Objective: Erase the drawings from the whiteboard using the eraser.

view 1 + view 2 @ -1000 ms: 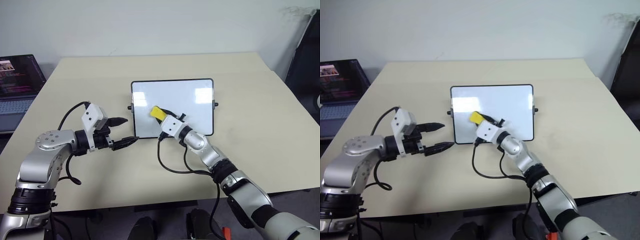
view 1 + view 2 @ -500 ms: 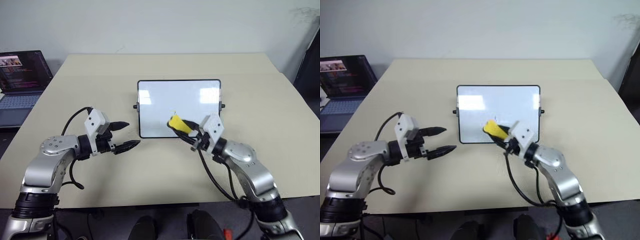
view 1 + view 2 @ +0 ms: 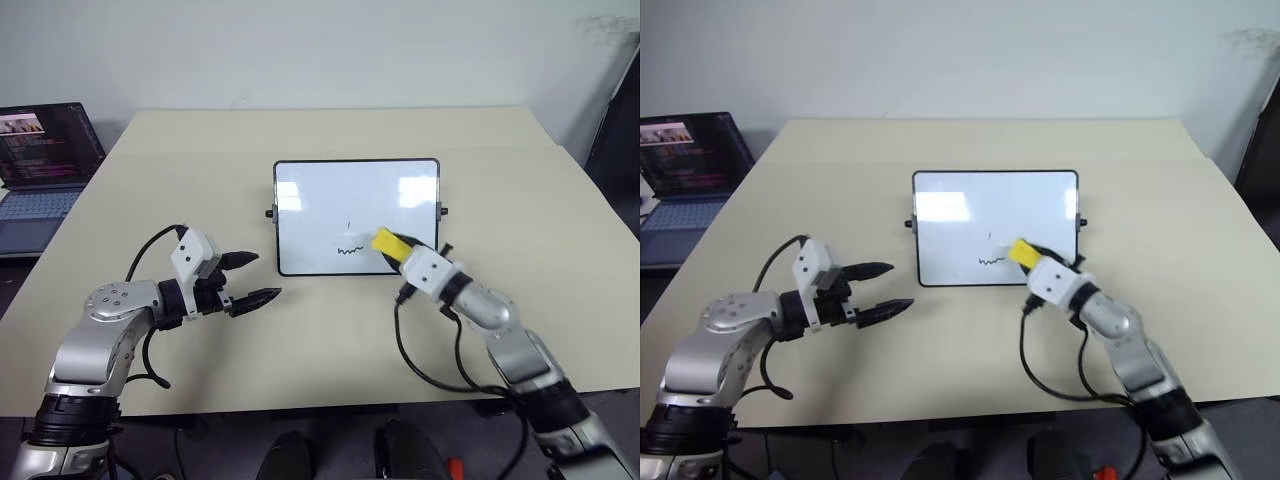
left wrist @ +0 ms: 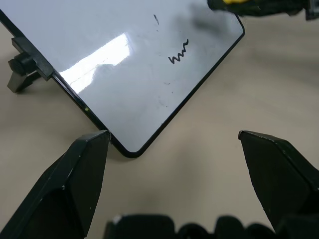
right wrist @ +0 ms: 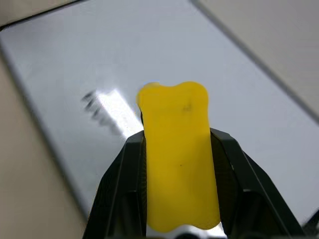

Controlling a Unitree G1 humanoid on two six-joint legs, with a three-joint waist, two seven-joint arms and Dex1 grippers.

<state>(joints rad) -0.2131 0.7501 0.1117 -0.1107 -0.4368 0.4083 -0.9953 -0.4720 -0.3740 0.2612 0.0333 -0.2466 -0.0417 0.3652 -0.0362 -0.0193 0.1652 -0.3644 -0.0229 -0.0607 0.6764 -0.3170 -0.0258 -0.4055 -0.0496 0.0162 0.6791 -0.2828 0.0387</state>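
Plainly, right gripper [image 3: 398, 250] grips eraser [image 3: 389, 243] over whiteboard [image 3: 356, 190] on beige table [image 3: 500, 200]; left gripper [image 3: 255, 277] gapes.

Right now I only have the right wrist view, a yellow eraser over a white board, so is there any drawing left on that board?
Observer: Yes. A black squiggle and a short stroke above it remain on the whiteboard.
Operator: Where is the eraser relative to them?
Observer: The eraser, gripped in the right hand, sits just to the squiggle's right.
Operator: And the other hand?
Observer: The left hand is open beside the whiteboard's near left corner, holding nothing.
Operator: Anything else on the table?
Observer: A laptop with a lit screen stands off the table's far left edge.
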